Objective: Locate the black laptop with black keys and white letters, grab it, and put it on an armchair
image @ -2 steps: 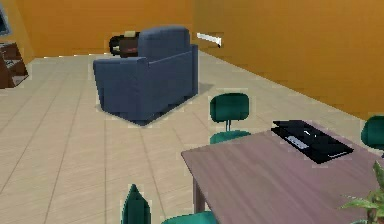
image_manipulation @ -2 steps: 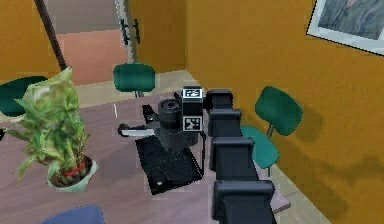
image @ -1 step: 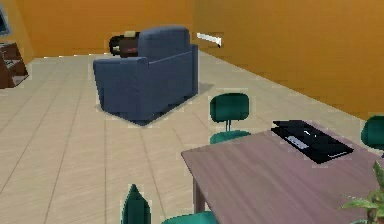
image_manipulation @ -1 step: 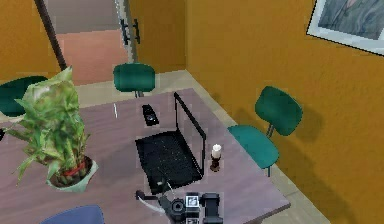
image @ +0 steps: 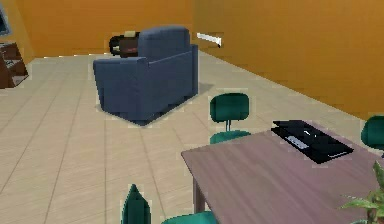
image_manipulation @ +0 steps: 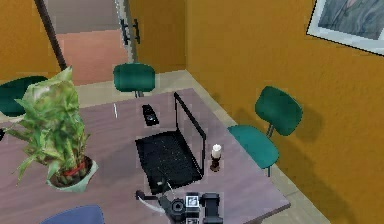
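The black laptop (image_manipulation: 168,152) is seen on the purple-brown surface (image_manipulation: 110,135), lid raised, just beyond the end effector (image_manipulation: 152,194) at the arm side view's bottom edge. It is flanked by a potted plant (image_manipulation: 55,125) toward the picture's left, a small dark flat object (image_manipulation: 149,114) farther up, and a small white candle on a dark holder just beside the lid. Around the surface green chairs (image_manipulation: 265,125) are drawn up. In the forward view the blue armchair (image: 145,75) is seen well apart across bare floor, with one of the green chairs (image: 232,108) between. The end effector holds nothing; the laptop lies behind it. Key lettering cannot be made out. The lid is seen nearly edge-on; the hinge, the long axis, runs up the picture, and the keyboard is turned toward the plant.
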Motion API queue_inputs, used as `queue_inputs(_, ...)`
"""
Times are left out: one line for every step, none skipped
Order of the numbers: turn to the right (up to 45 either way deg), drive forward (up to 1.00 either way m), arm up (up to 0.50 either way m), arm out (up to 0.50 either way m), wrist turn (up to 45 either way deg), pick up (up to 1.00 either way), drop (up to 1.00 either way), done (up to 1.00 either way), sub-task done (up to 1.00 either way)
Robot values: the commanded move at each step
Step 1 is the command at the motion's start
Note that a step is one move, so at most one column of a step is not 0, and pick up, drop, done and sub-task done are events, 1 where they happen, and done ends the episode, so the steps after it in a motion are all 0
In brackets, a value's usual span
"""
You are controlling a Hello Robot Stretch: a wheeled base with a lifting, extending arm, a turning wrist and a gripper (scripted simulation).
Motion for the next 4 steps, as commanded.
queue_inputs(0.0,0.0,0.1,0.0,0.0,0.0,0.0,0.0,0.0)
queue_inputs(0.0,0.0,0.24,0.0,0.0,0.0,0.0,0.0,0.0)
queue_inputs(0.0,0.0,0.0,0.0,-45.0,0.0,0.0,0.0,0.0)
queue_inputs(0.0,0.0,0.0,0.0,-45.0,0.0,0.0,0.0,0.0)
